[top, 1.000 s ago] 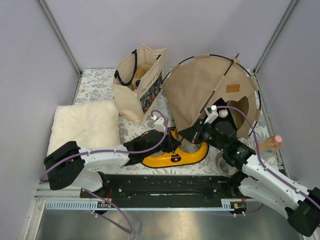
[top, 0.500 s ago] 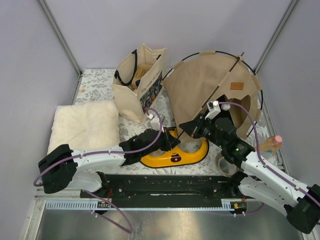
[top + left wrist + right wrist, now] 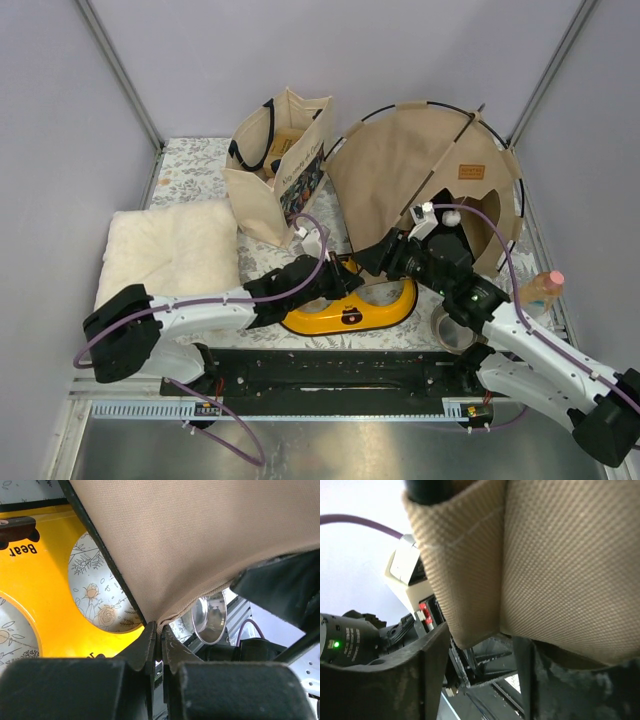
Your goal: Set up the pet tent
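The pet tent (image 3: 410, 175), tan canvas on thin black poles with a brown label (image 3: 470, 172), stands tilted at the back right. My left gripper (image 3: 347, 283) is shut on the tent's lower hem; in the left wrist view the tan canvas (image 3: 200, 540) runs down into the closed jaws of that gripper (image 3: 159, 635). My right gripper (image 3: 378, 255) sits just right of it at the same lower edge, open. In the right wrist view a fabric pole sleeve (image 3: 465, 580) hangs between the spread fingers of the right gripper (image 3: 480, 650), without being pinched.
A beige tote bag (image 3: 280, 170) stands at the back centre and a cream pillow (image 3: 170, 250) lies at the left. A yellow bowl stand (image 3: 350, 310) lies under both grippers. A metal bowl (image 3: 450, 328) and a bottle (image 3: 540, 290) are at the right.
My right gripper has opened and let go of the tent's edge. The tent is still tilted, about as it was. My left gripper has kept its hold.
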Controlling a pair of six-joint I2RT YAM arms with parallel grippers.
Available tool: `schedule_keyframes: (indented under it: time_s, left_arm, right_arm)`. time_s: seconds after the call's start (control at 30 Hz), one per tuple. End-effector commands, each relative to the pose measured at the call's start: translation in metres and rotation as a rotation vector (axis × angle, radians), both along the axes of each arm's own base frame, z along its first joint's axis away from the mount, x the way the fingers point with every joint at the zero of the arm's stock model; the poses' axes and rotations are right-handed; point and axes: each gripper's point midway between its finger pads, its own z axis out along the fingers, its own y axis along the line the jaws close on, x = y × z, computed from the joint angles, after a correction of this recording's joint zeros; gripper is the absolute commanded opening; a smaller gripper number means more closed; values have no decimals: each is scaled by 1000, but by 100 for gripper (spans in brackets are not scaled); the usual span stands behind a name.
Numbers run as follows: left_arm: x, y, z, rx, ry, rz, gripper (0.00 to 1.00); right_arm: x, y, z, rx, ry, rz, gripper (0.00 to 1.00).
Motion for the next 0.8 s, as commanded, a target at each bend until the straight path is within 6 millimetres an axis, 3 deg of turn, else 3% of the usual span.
schedule_keyframes:
  time_s: [0.0,0.13,0.3,0.77]
  left_arm:
    - [11,-15,25,-114,27,39,0]
    - [15,-23,28,-134,32,42,0]
    - [19,-29,28,-131,39,42,0]
    - [15,-36,27,-124,44,0,0]
  right_arm:
    - [-12,-12,-1,-34,30,4,66]
    - [-18,-18,-11,-48,54,-5,72]
    - [-27,-23,-3,-29,-5,19,81]
    - [-28,-34,16,62,-299,-3,51]
